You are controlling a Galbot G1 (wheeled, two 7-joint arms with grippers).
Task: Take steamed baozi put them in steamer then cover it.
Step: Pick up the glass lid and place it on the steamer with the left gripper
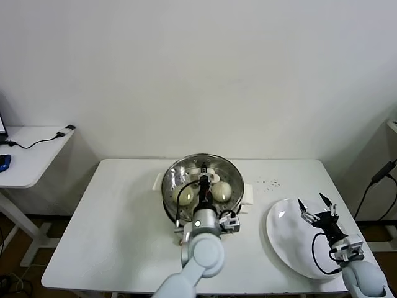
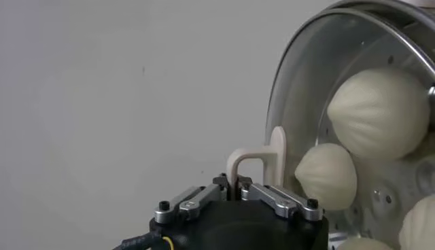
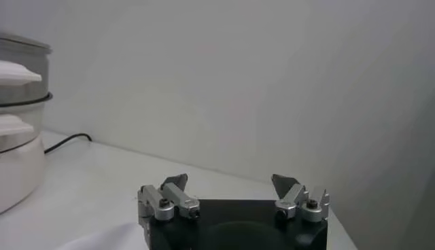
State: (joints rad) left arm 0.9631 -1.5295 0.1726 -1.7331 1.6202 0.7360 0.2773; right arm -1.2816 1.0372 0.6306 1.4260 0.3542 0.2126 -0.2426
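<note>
The steamer stands at the table's middle, shiny steel with white side handles. The clear glass cover lies over its top. My left gripper is above the cover's centre, shut on its whitish handle. Baozi show through the glass, one to the right and one to the left of the gripper. The left wrist view shows cream buns behind the cover's glass. My right gripper is open and empty above the white plate. It also shows in the right wrist view.
The white plate lies near the table's front right corner. Small dark specks dot the table right of the steamer. A side table with a cable and a blue object stands at far left. The steamer's side shows in the right wrist view.
</note>
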